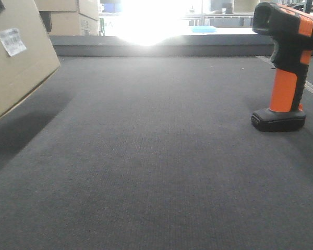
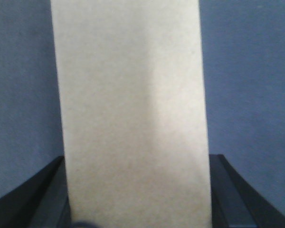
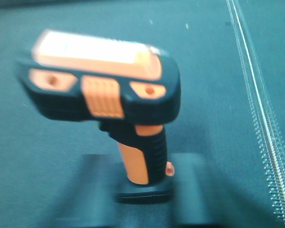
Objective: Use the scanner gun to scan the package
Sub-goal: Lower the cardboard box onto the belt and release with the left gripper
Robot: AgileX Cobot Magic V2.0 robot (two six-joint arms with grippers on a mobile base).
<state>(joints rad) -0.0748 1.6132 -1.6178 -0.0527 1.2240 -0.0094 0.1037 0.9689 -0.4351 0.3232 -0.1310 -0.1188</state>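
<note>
The package (image 1: 15, 57), a plain tan box with a small white barcode label (image 1: 12, 41), hangs tilted at the far left, off the dark mat. In the left wrist view its bare face (image 2: 130, 109) fills the middle, and my left gripper (image 2: 138, 160) is shut on it with a black finger against each side. The scanner gun (image 1: 287, 67) stands upright on its flat black base at the right. Blurred in the right wrist view, the scanner gun (image 3: 104, 85) has its handle between the spread fingers of my open right gripper (image 3: 145, 159), which do not touch it.
Dark grey mat (image 1: 156, 156) covers the table. A raised ledge (image 1: 156, 47) runs along the back, with stacked cartons (image 1: 68, 15) behind it at left and strong window glare in the middle. A pale stitched strip (image 3: 256, 109) runs just right of the scanner.
</note>
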